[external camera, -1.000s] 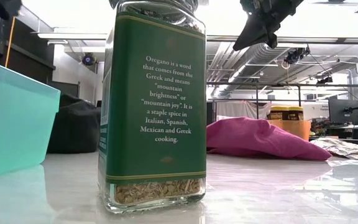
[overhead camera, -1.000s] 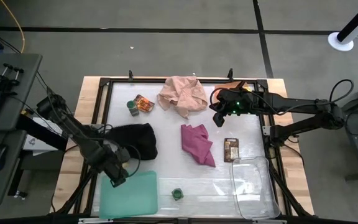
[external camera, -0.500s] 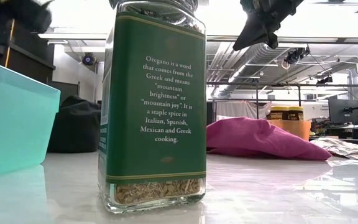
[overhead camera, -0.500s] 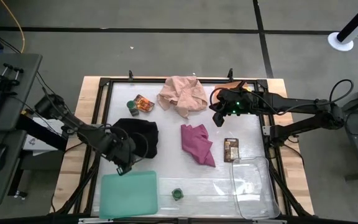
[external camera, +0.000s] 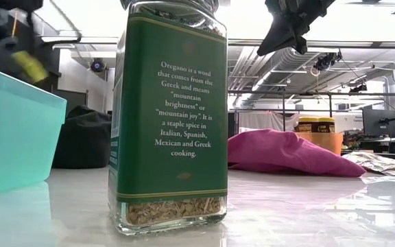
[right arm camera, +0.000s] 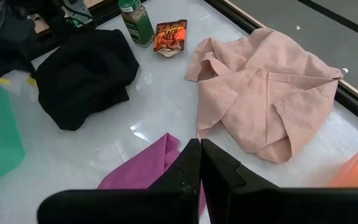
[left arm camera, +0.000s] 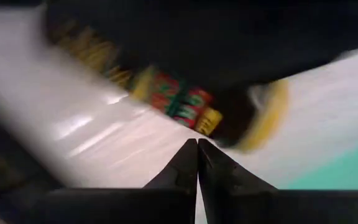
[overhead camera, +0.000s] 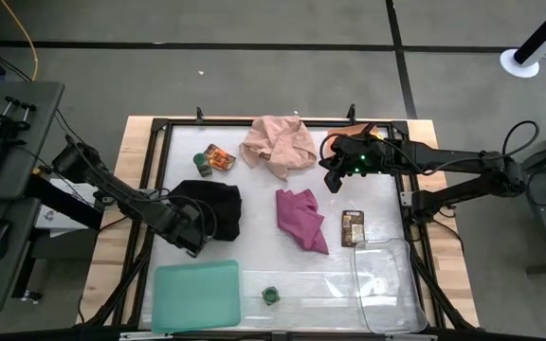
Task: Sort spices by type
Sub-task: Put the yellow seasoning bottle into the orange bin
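Note:
A green-lidded oregano jar point(overhead camera: 270, 296) point(external camera: 170, 116) stands upright near the table's near edge. A second green-lidded jar point(overhead camera: 202, 164) point(right arm camera: 135, 22) stands at the far left beside an orange packet point(overhead camera: 220, 158) point(right arm camera: 169, 37). A brown packet point(overhead camera: 353, 227) lies flat on the right. Yellow-lidded jars point(external camera: 314, 124) show in the low view inside the orange tray point(external camera: 324, 142). My left gripper point(overhead camera: 190, 234) point(left arm camera: 197, 146) is shut and hangs over the near-left edge of the black cloth point(overhead camera: 211, 210). My right gripper point(overhead camera: 335, 176) point(right arm camera: 201, 147) is shut and hovers above the table's far right.
A pink cloth point(overhead camera: 278, 142) lies at the far middle and a magenta cloth point(overhead camera: 301, 220) at the centre. A green tray point(overhead camera: 197, 296) sits at the near left, a clear tray point(overhead camera: 387, 284) at the near right. The left wrist view is blurred by motion.
My left gripper has travelled from above the green tray's far-left corner toward the table's far edge and slightly right, reaching the black cloth's near-left edge. It is still moving. My right arm has kept still, and no jar, packet or cloth has shifted.

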`<state>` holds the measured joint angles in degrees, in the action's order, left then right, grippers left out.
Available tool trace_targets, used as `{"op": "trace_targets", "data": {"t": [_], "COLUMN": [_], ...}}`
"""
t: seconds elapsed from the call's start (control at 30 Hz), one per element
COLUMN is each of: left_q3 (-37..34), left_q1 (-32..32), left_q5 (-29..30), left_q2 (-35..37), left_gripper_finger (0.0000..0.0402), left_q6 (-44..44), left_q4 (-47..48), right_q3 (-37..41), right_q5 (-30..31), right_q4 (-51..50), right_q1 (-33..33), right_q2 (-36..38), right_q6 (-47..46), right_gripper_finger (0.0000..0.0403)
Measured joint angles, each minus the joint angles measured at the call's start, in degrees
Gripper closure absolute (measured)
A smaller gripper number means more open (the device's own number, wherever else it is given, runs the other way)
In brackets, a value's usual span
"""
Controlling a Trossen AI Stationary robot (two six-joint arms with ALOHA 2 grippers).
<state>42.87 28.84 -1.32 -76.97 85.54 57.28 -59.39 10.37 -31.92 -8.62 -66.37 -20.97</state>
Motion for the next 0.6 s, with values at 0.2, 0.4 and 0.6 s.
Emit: {"op": "trace_targets", "data": {"t": [0.2, 0.4, 0.6], "left_q3": [0.07, 0.49, 9.6], "left_q1": [-5.2, -16.63, -23.61], "left_q5": [7.3, 12.31, 2.5], "left_q2": [-2.65, -8.85, -9.52], "left_gripper_finger": [0.0402, 0.0401, 0.0401], "left_q6": [-2.33, -16.28, -33.86], "left_q4": [-17.38, -40.54, -40.01], "right_q3": [0.0, 0.02, 0.02], "right_q5": [0.21, 0.33, -0.69], "right_q4": [0.03, 0.37, 1.98], "right_q1": [0.0, 0.0, -0.02], "right_q2": [0.0, 0.0, 0.0], "right_q6": [0.0, 0.0, -1.09], "right_gripper_finger": [0.0403, 0.0403, 0.0403]}}
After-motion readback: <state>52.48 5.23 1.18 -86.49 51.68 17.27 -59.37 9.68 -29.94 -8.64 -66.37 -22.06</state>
